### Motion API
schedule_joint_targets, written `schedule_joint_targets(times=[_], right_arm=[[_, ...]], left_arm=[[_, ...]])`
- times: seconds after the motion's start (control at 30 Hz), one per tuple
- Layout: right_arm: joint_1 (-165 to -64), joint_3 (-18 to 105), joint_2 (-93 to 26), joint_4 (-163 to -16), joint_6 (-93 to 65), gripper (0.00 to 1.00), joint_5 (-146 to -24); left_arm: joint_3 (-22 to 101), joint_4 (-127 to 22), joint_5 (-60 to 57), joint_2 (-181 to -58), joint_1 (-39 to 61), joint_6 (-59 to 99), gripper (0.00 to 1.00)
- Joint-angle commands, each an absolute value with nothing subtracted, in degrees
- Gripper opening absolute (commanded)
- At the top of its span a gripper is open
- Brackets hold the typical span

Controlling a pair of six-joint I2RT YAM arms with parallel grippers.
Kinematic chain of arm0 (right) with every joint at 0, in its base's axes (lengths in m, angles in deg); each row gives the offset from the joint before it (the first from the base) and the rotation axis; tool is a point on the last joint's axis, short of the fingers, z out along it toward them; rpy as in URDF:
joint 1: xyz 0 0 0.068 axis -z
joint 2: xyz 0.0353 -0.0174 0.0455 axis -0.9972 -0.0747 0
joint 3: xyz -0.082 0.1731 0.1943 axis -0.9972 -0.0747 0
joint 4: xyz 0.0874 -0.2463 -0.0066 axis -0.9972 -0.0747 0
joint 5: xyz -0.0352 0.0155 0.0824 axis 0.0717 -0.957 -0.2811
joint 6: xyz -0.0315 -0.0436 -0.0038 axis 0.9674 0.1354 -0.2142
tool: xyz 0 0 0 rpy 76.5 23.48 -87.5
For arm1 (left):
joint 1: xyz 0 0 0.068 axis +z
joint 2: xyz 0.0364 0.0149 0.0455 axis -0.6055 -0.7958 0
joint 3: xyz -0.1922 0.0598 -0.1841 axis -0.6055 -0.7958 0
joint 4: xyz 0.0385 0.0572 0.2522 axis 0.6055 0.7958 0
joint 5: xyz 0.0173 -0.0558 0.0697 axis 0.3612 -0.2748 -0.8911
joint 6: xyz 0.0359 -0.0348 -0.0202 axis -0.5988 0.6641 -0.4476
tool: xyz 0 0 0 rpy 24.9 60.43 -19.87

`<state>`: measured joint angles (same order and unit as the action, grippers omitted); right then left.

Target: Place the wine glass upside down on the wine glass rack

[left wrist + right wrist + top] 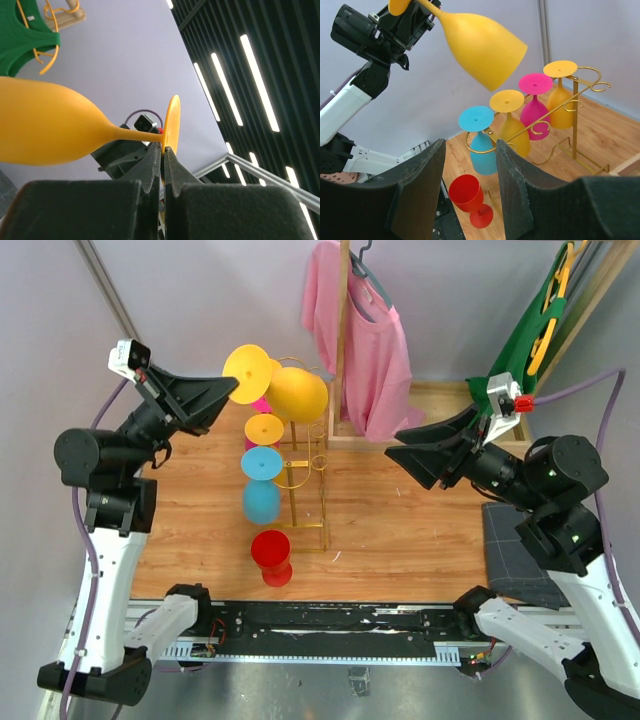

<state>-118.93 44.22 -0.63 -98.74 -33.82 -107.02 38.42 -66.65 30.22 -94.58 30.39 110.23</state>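
Note:
My left gripper (pixel 232 388) is shut on the foot disc of a yellow wine glass (pixel 296 392) and holds it on its side, high above the far end of the gold wire rack (pixel 305 482). In the left wrist view the fingers (pixel 152 160) pinch the disc's edge (pixel 171 122), and the bowl (pixel 45 127) points left. The rack (pixel 575 115) has a blue (pixel 481 142), a yellow (pixel 512 127), a pink (pixel 536 102) and an orange glass (pixel 561 97) hanging upside down. My right gripper (pixel 402 454) is open and empty to the right of the rack.
A red glass (pixel 271 556) stands upright on the wooden table near the rack's front end. It also shows in the right wrist view (pixel 469 196). A wooden clothes stand with a pink shirt (pixel 365 340) stands behind the rack. A green garment (pixel 528 330) hangs at the far right, and a dark mat (pixel 508 540) lies below it.

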Motion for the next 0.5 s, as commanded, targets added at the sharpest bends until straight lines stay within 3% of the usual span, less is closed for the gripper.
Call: schedule_joint_targets(times=[0.0,0.47], right_arm=[[-118.2,43.9,1.1,-101.0,-30.6,0.47,-104.1],[-118.2,41.8,3.6,-102.0,-29.7,0.47,-100.7]], left_arm=[[42.6,-66.2,31.4,-97.8,29.8,106.8,0.00],[51.3,-66.2,27.0,-111.5,20.0,102.5,0.00]])
